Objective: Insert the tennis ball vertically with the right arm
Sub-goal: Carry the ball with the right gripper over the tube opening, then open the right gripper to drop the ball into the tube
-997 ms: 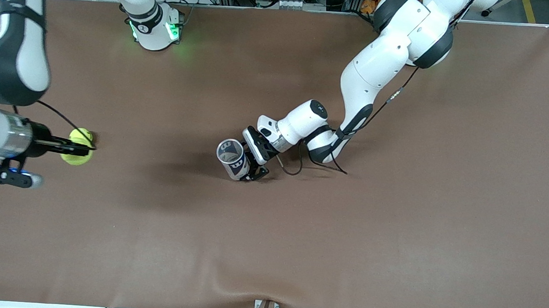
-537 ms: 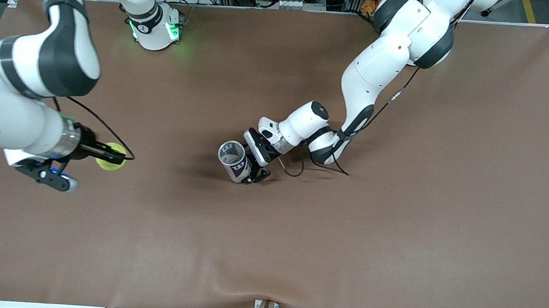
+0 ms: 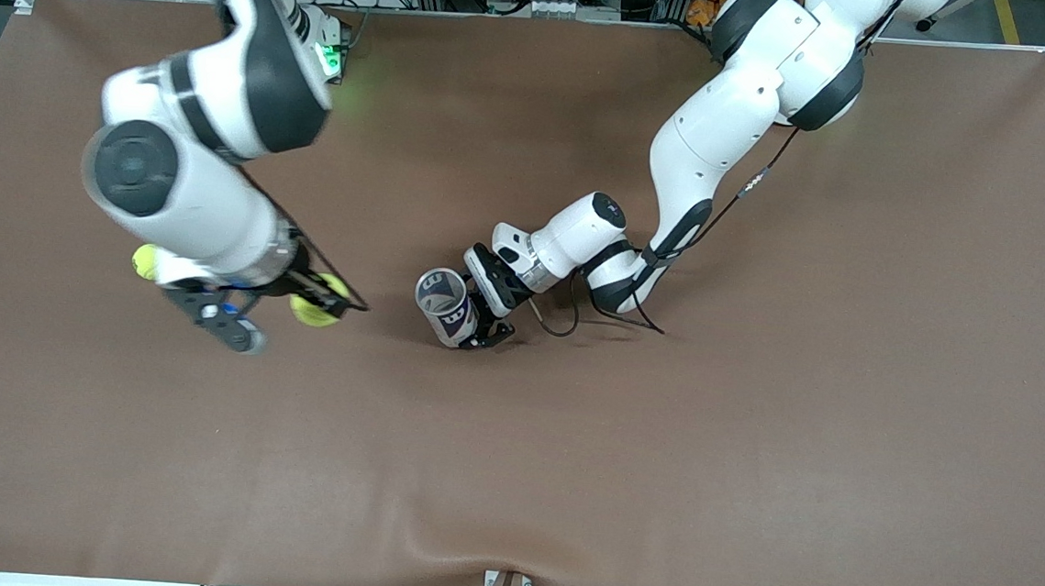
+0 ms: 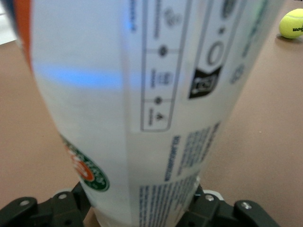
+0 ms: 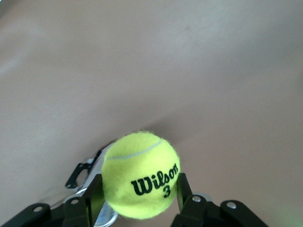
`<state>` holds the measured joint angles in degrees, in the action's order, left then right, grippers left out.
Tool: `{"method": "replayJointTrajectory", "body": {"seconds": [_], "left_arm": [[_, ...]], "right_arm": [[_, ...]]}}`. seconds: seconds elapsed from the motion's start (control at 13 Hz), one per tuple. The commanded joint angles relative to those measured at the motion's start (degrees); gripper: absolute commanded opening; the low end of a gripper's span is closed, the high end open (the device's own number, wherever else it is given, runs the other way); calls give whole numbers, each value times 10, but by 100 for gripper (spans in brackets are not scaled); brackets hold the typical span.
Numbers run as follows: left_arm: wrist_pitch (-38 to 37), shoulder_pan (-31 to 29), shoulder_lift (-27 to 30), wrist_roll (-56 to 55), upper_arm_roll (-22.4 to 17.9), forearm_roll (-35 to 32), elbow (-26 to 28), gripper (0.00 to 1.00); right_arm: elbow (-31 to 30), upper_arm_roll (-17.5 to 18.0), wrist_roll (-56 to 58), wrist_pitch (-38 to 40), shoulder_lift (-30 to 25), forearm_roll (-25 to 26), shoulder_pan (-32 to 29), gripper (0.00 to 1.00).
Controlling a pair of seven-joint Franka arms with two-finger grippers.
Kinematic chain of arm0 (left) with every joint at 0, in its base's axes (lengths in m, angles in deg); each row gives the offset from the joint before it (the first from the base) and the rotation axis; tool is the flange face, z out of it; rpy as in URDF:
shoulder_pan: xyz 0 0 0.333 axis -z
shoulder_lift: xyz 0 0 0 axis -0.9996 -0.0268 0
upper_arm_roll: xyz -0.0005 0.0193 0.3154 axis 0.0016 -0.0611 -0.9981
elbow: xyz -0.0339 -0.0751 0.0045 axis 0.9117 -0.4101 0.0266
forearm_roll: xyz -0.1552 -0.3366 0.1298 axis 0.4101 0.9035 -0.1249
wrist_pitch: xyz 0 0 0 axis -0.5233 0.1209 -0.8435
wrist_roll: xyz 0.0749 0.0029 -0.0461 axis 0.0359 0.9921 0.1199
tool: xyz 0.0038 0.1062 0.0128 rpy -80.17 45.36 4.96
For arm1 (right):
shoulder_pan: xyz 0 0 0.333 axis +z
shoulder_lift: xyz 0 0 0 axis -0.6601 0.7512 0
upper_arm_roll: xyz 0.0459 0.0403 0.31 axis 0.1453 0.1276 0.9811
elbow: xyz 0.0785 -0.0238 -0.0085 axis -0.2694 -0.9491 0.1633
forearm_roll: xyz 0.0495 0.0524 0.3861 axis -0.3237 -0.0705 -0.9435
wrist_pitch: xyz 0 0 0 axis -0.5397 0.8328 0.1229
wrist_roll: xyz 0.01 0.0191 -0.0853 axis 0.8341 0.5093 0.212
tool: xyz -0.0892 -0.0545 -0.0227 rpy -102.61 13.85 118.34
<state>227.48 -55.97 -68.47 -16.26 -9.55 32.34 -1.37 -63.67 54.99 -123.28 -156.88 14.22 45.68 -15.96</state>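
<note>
My right gripper (image 3: 321,301) is shut on a yellow Wilson tennis ball (image 3: 312,310), which it carries over the table a short way from the can, toward the right arm's end. In the right wrist view the ball (image 5: 141,175) sits between the two black fingers (image 5: 93,195) of that gripper (image 5: 138,189). The can (image 3: 444,306), a white and blue tube with an open mouth facing up, leans slightly near the table's middle. My left gripper (image 3: 487,320) is shut on its lower part. In the left wrist view the can (image 4: 142,94) fills the picture above that gripper (image 4: 142,210).
A second tennis ball (image 3: 145,260) lies on the brown table (image 3: 657,477), partly hidden by the right arm's wrist. A black cable (image 3: 567,319) loops on the table beside the left wrist.
The right arm has swung from its end of the table toward the can, carrying the tennis ball. The left gripper and the can have barely shifted.
</note>
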Motion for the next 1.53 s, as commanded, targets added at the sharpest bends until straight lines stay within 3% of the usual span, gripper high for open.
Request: {"method": "replayJointTrajectory", "body": {"seconds": [0.0,0.31,1.07,1.15,1.23,1.3,1.38,1.46], "left_arm": [[4,4,-9,-1,-7,8,-8,83],[4,4,-9,0,-7,6,-8,84],[4,1,-9,0,-8,4,-8,83],[4,2,-9,0,-8,5,-8,83],[4,2,-9,0,-8,4,-8,83],[5,2,-9,1,-8,4,-7,83],[6,2,-9,2,-8,4,-8,83],[6,1,-8,3,-9,3,-7,83]], "right_arm": [[18,-6,-59,-5,21,-4,45,0],[17,-6,-89,-12,41,-1,88,0],[16,-6,-124,-13,71,-3,108,0],[16,-6,-123,-15,72,-3,108,7],[15,-6,-123,-19,72,-3,107,36],[15,-6,-125,-29,75,-3,107,89],[16,-6,-139,-31,75,-3,108,100],[16,-6,-159,-33,75,-2,109,100]]}}
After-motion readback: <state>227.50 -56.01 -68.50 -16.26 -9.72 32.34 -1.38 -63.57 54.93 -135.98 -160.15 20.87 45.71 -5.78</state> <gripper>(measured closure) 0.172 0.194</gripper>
